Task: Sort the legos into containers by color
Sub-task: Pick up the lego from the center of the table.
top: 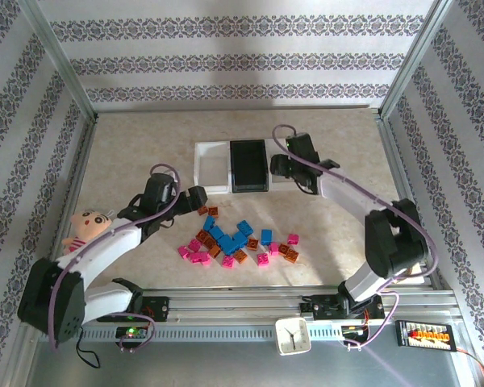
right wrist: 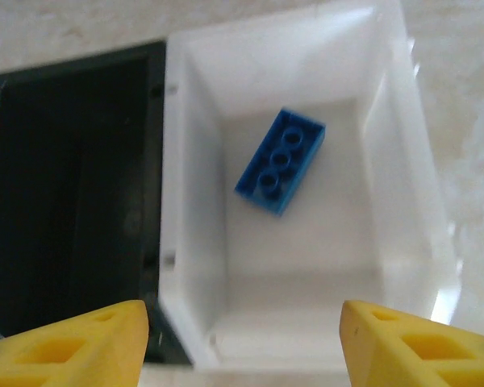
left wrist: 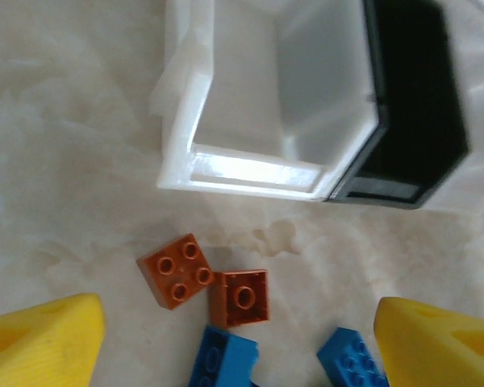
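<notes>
Barely started: 1 blue brick lies in the right white bin under the open, empty right gripper, the other bricks sit on the table at 6 o'clock from the bins, and the left gripper hangs open over 2 orange bricks.

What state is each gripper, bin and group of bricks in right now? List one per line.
left gripper: open, holding nothing, over two orange bricks
right gripper: open, empty, above the right white bin
left white bin: empty
black bin: looks empty
right white bin: holds one blue brick
loose legos: unsorted on the table
</notes>
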{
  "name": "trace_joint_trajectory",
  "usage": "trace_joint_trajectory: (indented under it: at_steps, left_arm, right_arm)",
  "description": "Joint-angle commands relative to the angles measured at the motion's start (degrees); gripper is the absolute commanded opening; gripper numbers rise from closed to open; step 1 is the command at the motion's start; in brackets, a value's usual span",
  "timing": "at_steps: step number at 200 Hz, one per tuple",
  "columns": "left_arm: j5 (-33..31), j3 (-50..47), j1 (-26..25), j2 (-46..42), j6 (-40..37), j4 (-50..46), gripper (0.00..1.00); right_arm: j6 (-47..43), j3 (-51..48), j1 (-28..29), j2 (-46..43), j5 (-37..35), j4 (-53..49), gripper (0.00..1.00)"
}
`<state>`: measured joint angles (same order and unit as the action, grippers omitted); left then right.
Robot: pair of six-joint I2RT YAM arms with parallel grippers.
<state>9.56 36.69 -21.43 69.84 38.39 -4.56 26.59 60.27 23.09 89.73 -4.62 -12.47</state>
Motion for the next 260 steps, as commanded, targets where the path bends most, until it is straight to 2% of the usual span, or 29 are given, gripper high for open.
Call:
trace_joint_trajectory:
  at_steps: [1,27,59,72,100,141,165,191,208,260]
  left_arm:
    - [-2.2,1.5,-0.8,5.2,-3.6,-1.3,0.77]
    - [-1.4,0.4,-1.7,6.2,-3.3,-1.5,0.76]
    - [-2.3,-1.9,-5.5,4.7,-4.9,-0.6,0.76]
    - [-2.3,-0.9,-7.1,6.6,-6.2,-1.2,0.73]
    - [-3.7,1.2,-9.9,10.7,-7.7,-2.4,0.58]
    - [-5.4,2.0,-11.7,14.2,-8.9,-2.7,0.57]
    - [-8.3,2.0,-11.8,14.7,-8.3,-3.8,0.44]
    - [-9.9,1.5,-11.7,14.2,-8.0,-4.5,0.41]
    - [-9.7,1.4,-11.7,13.6,-7.9,-4.7,0.34]
    - [-8.2,5.6,-13.4,4.3,-7.7,-9.2,0.14]
  right_arm:
    - [1.7,-6.9,1.2,-4.0,0.4,3.6,0.64]
    - [2.6,-13.0,1.7,-8.4,0.2,4.4,0.64]
    - [3.2,-17.3,2.5,-11.5,0.7,5.5,0.64]
    - [3.5,-18.1,2.7,-11.8,0.7,5.6,0.64]
    - [3.8,-19.1,2.8,-12.1,0.6,5.8,0.64]
    - [3.9,-20.2,2.7,-13.8,0.0,5.6,0.64]
    - [4.2,-20.4,2.6,-14.5,-0.1,5.5,0.64]
    - [4.4,-20.7,2.6,-15.3,-0.3,5.5,0.64]
    - [4.5,-21.0,2.6,-15.9,-0.4,5.5,0.64]
    - [5.6,-22.9,1.7,-19.4,-2.1,5.5,0.64]
